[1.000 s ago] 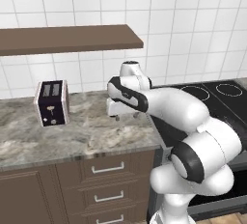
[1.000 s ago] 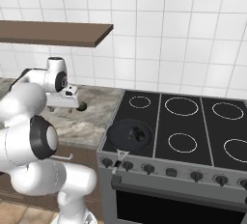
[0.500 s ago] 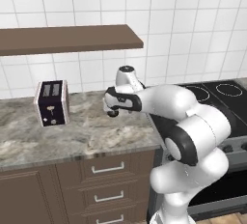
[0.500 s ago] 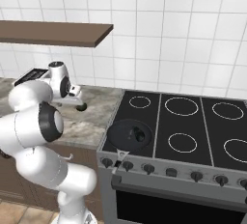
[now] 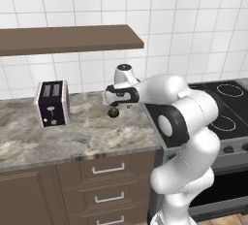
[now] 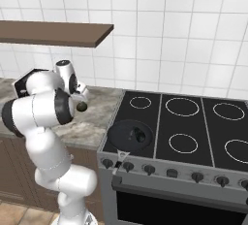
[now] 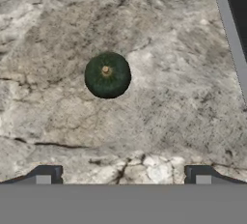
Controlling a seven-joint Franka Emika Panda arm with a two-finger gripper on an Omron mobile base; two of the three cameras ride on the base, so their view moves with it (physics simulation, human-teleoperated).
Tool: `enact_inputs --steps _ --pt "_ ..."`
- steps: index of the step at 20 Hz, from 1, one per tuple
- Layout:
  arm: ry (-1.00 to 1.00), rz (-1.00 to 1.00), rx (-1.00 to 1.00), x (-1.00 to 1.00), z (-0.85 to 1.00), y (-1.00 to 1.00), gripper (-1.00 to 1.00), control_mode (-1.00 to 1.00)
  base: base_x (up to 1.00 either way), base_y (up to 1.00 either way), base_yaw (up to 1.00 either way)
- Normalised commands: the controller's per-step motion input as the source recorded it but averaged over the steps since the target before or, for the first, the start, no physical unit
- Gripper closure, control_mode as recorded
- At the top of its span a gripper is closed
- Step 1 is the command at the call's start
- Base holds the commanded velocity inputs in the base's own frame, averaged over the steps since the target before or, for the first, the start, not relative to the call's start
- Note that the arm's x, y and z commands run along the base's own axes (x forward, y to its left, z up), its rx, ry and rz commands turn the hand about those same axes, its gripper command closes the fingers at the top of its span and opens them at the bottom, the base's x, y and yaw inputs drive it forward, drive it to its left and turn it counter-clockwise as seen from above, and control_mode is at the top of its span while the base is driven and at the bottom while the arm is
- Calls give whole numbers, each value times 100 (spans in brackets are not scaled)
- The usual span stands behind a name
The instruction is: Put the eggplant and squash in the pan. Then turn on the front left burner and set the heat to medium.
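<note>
Dark green squash [image 7: 107, 75] is sitting on the marbled grey tabletop [image 7: 183, 102], just beside the stove edge, w/ the pincer [image 7: 123, 178] hanging over it, tips spread wide & released, grasping nothing. In the left base view the squash [image 5: 113, 113] is showing right under the hand; in the right base view it [image 6: 82, 106] is peeking past the arm. Pan [image 6: 130, 134] is waiting on the front left burner w/ a dark oval lump inside, prob. the eggplant [image 6: 138, 134], so squash looks like the piece left to fetch. Risks: squash is lying off-centre, left of the midline btwn the tips, so a straight drop could be clipping it w/ one tip & rolling it away, since it's ball-like & smooth; a shallow pinch could be squirting it out. Hard to tell: height of the tips above the tabletop, the burner ring under the pan (covered), & which knob [image 6: 107, 163] is serving that burner; markings too small.
</note>
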Motion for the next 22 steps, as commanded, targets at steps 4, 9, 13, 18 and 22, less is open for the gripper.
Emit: enact_inputs --steps 4,9,13,18,22 --pt "6 -7 0 42 -23 0 -100 -100 0 0 0" --pt "1 -2 0 16 -32 0 -100 -100 0 0 0" --pt "0 0 0 16 -25 0 -100 -100 0 0 0" --pt "0 0 0 21 -13 0 -100 -100 0 0 0" --pt "0 0 0 28 -10 0 -100 -100 0 0 0"
